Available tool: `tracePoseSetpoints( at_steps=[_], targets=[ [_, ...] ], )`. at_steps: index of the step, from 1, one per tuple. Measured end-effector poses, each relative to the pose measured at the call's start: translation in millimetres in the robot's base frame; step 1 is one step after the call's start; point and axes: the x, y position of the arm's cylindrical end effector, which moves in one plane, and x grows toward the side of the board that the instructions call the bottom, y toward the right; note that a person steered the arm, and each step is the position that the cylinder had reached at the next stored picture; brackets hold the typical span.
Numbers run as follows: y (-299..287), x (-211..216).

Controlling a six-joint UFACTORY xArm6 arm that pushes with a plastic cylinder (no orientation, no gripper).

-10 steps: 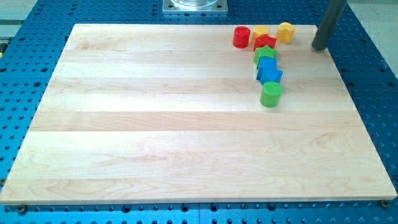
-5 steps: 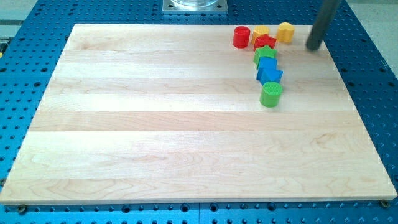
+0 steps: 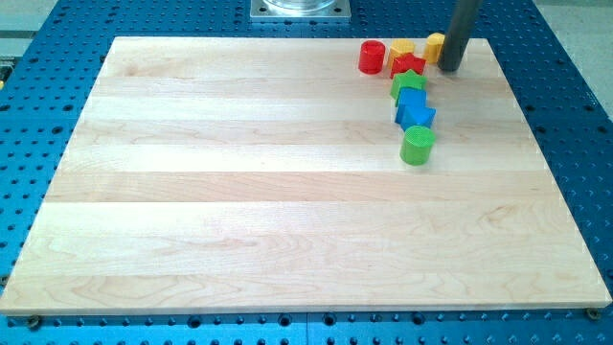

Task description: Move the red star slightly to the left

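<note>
The red star (image 3: 407, 65) lies near the top right of the wooden board (image 3: 239, 192), between a yellow block (image 3: 400, 48) above it and a green star (image 3: 408, 84) below it. A red cylinder (image 3: 371, 57) stands just to its left. My tip (image 3: 449, 67) is to the right of the red star, a short gap away, and the rod covers part of a second yellow block (image 3: 435, 46).
Below the green star sit a blue cube (image 3: 412, 100), a blue triangular block and a green cylinder (image 3: 417, 146) in a line running down. A metal base plate (image 3: 300, 9) sits at the view's top edge. A blue perforated table surrounds the board.
My tip has moved left from just inside the board's right edge to just right of the red star, now in front of the right yellow block. The blocks have not moved.
</note>
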Motion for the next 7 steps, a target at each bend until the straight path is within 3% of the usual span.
tracePoseSetpoints(
  at_steps=[2,7],
  targets=[
    [0,10],
    [-126,26]
  ],
)
